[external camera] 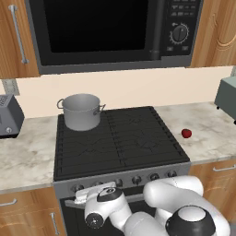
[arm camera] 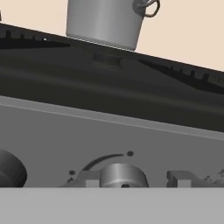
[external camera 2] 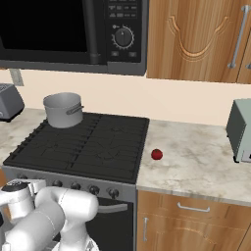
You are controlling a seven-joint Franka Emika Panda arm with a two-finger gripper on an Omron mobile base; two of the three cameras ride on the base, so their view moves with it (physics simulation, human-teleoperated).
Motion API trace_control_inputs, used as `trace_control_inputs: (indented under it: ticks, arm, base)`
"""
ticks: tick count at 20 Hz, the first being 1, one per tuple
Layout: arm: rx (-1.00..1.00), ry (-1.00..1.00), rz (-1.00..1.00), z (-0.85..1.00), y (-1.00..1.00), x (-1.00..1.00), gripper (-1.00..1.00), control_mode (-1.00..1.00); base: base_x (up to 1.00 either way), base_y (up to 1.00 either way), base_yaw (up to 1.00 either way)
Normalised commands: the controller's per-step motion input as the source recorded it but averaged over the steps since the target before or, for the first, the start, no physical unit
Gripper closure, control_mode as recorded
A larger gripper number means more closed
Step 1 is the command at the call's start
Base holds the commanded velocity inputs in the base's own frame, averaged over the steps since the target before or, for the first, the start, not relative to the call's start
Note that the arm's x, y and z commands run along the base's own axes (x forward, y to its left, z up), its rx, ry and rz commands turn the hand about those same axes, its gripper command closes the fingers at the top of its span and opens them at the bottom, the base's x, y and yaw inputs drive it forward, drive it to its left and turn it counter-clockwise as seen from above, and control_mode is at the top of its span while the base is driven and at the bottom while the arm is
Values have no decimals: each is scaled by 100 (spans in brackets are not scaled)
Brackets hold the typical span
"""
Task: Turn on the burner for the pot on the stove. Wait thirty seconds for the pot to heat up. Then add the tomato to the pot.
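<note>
One knob (arm camera: pixel 117 176) is sitting between our gripper (arm camera: pixel 136 179) fingers, not yet clasped; the pot (external camera: pixel 81 111) is occupying the stove's (external camera: pixel 138 138) back-left corner.

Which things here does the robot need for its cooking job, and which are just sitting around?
Needed: pot, stove, tomato, the stove knob in front of the claw.

Just sitting around: microwave, toaster, cabinets.

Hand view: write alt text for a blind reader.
The gripper sits close against the stove's silver front strip, its fingertips either side of a round knob. Beyond the dark grates stands the grey pot.
</note>
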Motion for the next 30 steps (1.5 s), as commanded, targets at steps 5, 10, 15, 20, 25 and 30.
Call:
trace_control_inputs:
  ticks: [5, 10, 15, 20, 25, 30]
  arm:
    - [0, 0, 0, -22, 0, 0, -100, -100]
    - [0, 0, 0, -8, 0, 0, -100, -100]
    - [0, 0, 0, -34, -17, -3, -100, -100]
    - [0, 0, 0, -50, -25, -2, -100, -100]
    - [0, 0, 0, -21, -41, -25, -100, -100]
    - [0, 0, 0, 0, -1, -11, -100, -100]
  base:
    - [0, 0, 0]
    - [0, 0, 0]
    - [0, 0, 0]
    - [0, 0, 0]
    - [0, 0, 0]
    - [0, 0, 0]
